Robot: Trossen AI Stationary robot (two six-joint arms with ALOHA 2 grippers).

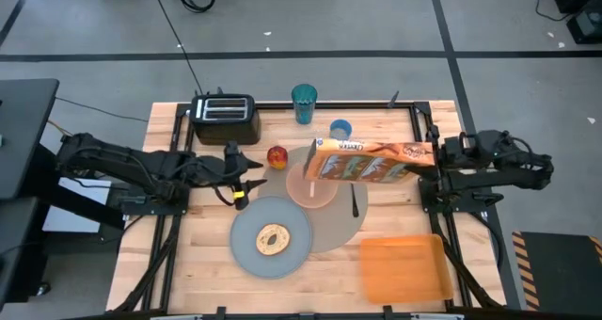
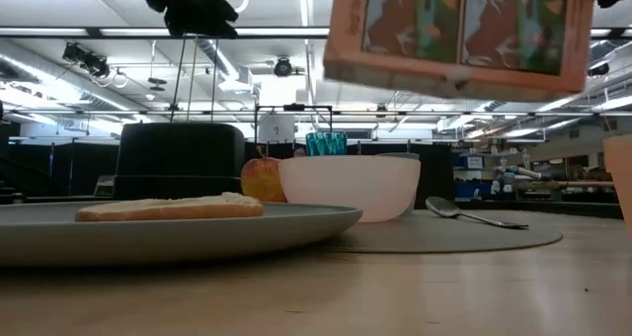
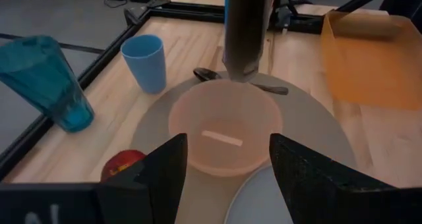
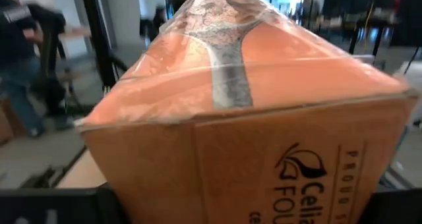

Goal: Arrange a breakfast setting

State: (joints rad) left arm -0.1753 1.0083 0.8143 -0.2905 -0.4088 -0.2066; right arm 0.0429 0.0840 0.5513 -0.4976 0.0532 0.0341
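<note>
My right gripper is shut on the orange cereal box, which is in the air above the pink bowl. The bowl and the metal spoon rest on the round tan mat. The grey-blue plate overlaps the mat's near left side, and the toast ring lies on it. The red-yellow apple and the light-blue cup stand on the table. My left gripper is open and empty, above the table left of the bowl. My right gripper holds the cereal box by its right end, between its two fingers, coming level from the table's right side along the box's length. The box is lifted clear and lies lengthwise toward the table's left, its free end over the bowl.
A black toaster stands at the far left and a tall teal glass at the far middle. A flat orange tray lies at the near right. Bare wood shows at the near left.
</note>
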